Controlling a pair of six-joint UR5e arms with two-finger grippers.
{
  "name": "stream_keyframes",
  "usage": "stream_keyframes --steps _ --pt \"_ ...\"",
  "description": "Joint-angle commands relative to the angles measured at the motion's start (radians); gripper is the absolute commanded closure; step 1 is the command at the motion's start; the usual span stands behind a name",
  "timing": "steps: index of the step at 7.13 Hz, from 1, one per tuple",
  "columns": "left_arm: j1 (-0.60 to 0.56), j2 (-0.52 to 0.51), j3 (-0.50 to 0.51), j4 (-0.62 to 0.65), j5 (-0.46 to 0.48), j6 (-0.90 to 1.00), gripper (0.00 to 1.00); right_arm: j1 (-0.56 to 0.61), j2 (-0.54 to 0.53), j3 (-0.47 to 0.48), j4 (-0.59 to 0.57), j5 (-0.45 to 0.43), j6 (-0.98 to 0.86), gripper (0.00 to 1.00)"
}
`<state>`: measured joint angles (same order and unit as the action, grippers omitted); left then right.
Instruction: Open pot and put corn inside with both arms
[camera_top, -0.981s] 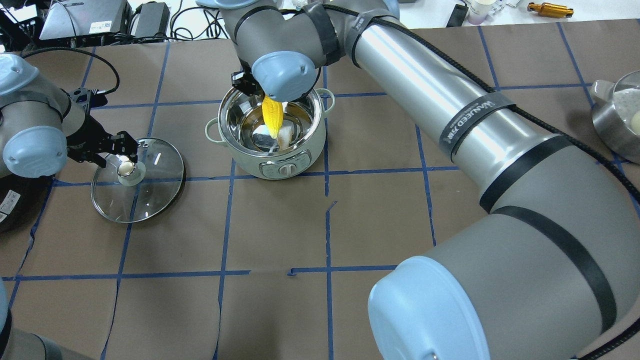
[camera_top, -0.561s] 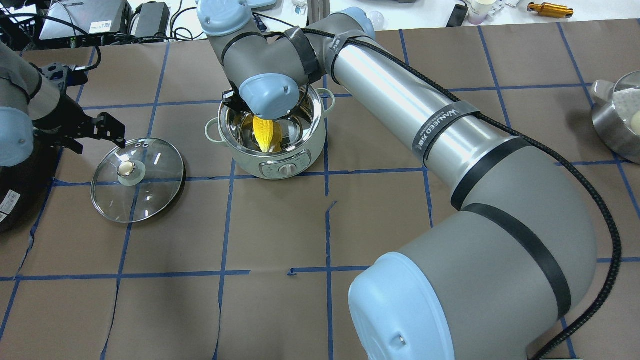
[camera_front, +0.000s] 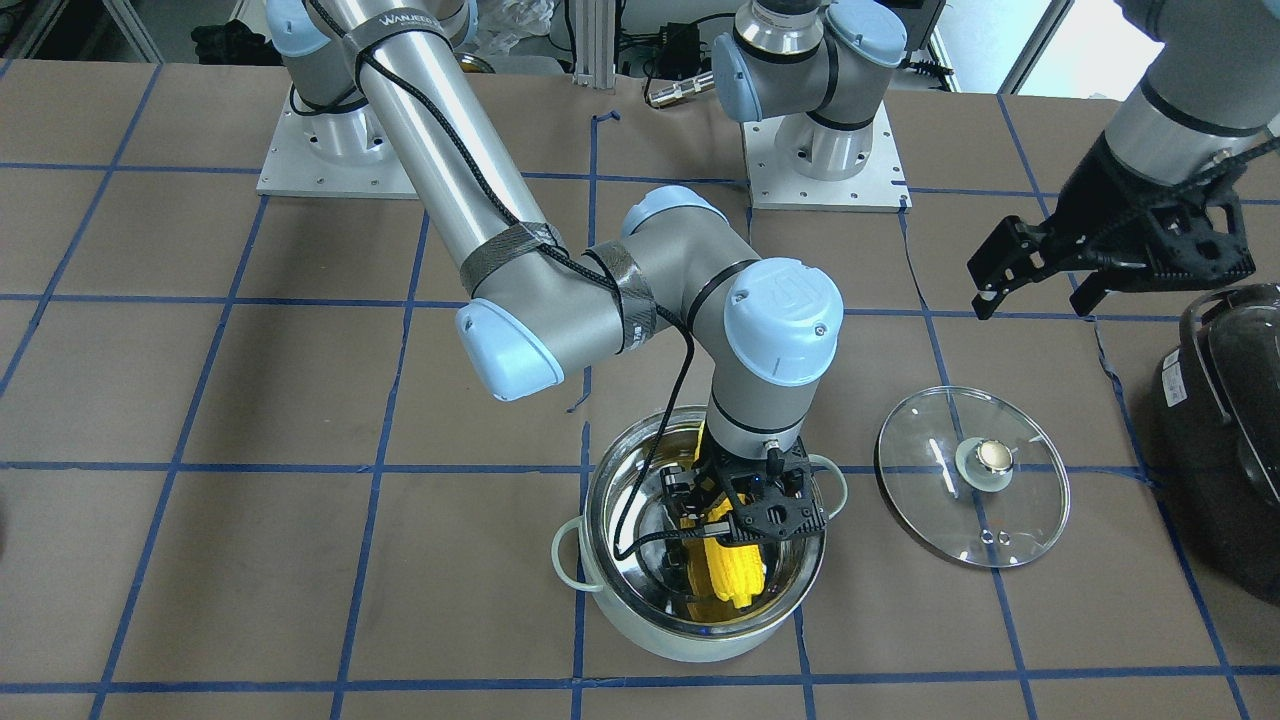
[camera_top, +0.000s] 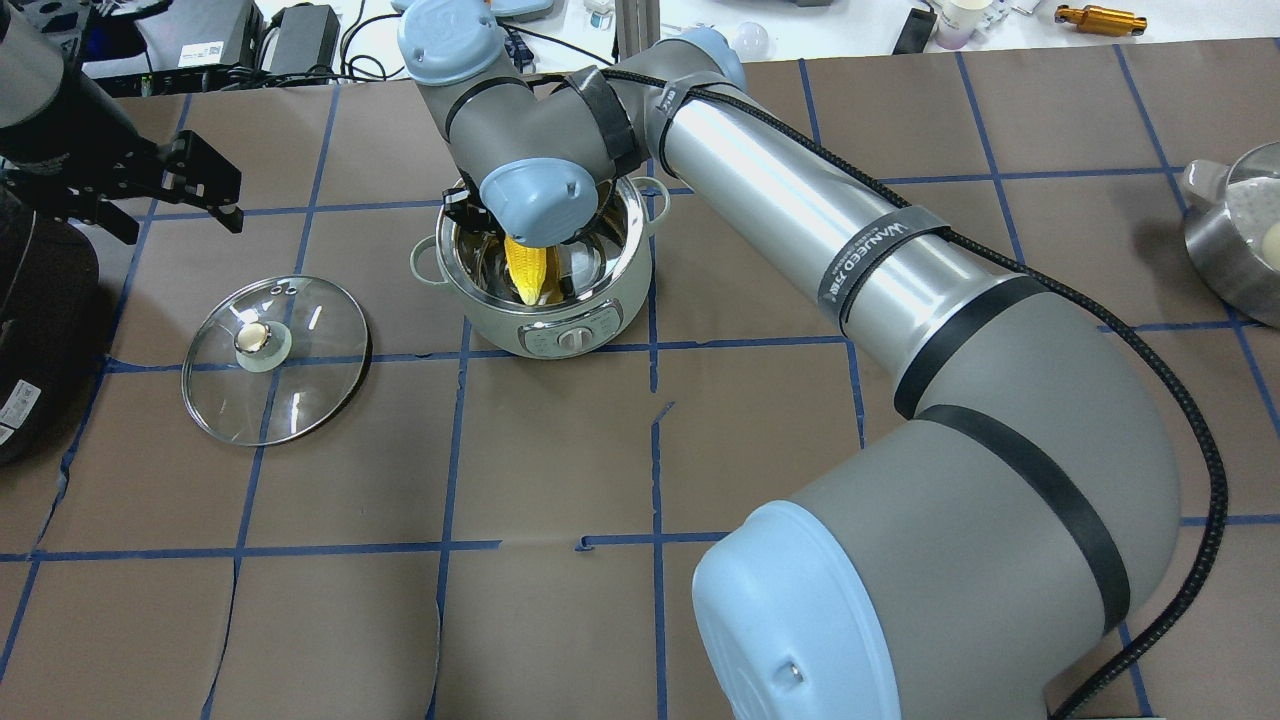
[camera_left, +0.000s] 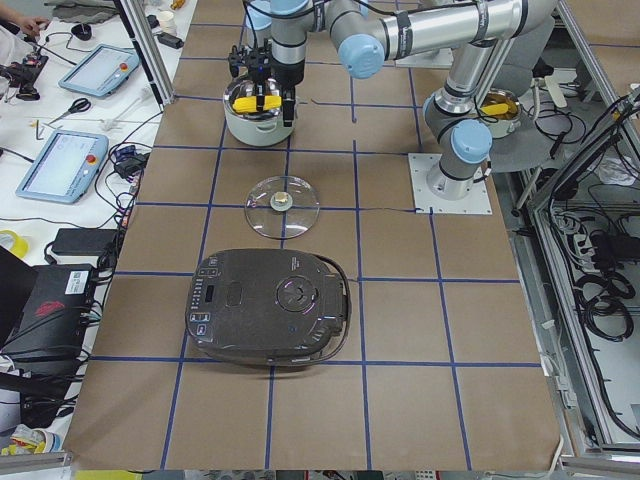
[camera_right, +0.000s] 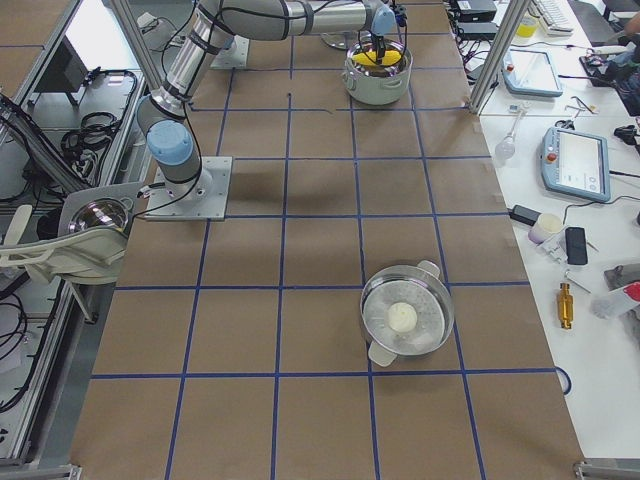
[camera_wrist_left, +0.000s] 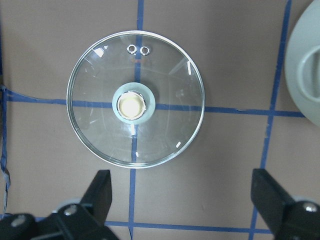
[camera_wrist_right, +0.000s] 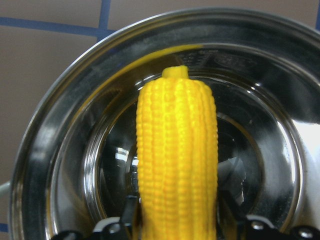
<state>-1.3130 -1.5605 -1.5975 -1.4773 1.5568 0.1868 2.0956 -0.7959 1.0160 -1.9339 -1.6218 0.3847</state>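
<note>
The pot (camera_top: 600, 310) stands open at the table's middle back, and it also shows in the front view (camera_front: 640, 630). My right gripper (camera_front: 745, 515) reaches down into it, opening to let go of the yellow corn (camera_front: 735, 575), whose tip points at the pot's bottom. The right wrist view shows the corn (camera_wrist_right: 175, 150) upright between the fingers, inside the steel wall (camera_wrist_right: 50, 140). The glass lid (camera_top: 300, 370) lies flat on the table, left of the pot. My left gripper (camera_top: 180, 195) is open and empty, raised behind and to the left of the lid (camera_wrist_left: 100, 90).
A large black appliance (camera_left: 270, 310) sits at the table's left end, just past the lid. A steel steamer pan with a white ball (camera_right: 405, 320) sits at the far right. Cables and devices line the back edge.
My left gripper has drawn up and back from the lid's knob, open, leaving the lid on the table. My right gripper has lowered the corn deeper into the pot.
</note>
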Motion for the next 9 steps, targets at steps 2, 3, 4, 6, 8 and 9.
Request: stream_keyframes --steps 2,3,4,6,8,9 --pt "-0.100 0.042 0.034 -0.043 0.000 -0.090 0.00 -0.035 -0.184 0.022 0.207 -0.012 -0.047 0.00" --pt "-0.112 0.045 0.033 -0.043 0.000 -0.101 0.00 -0.079 -0.259 0.059 0.270 -0.003 -0.052 0.00" --pt "-0.123 0.046 0.033 -0.043 -0.003 -0.128 0.00 -0.122 -0.343 0.125 0.286 0.003 -0.050 0.00" --pt "-0.181 0.046 0.036 -0.041 -0.004 -0.200 0.00 -0.253 -0.541 0.311 0.292 -0.006 -0.073 0.00" --pt "-0.270 0.019 0.076 -0.035 0.032 -0.279 0.00 -0.348 -0.727 0.535 0.274 -0.013 -0.151 0.00" --pt "-0.282 0.008 0.080 -0.031 0.032 -0.279 0.00 -0.400 -0.768 0.580 0.263 -0.012 -0.191 0.00"
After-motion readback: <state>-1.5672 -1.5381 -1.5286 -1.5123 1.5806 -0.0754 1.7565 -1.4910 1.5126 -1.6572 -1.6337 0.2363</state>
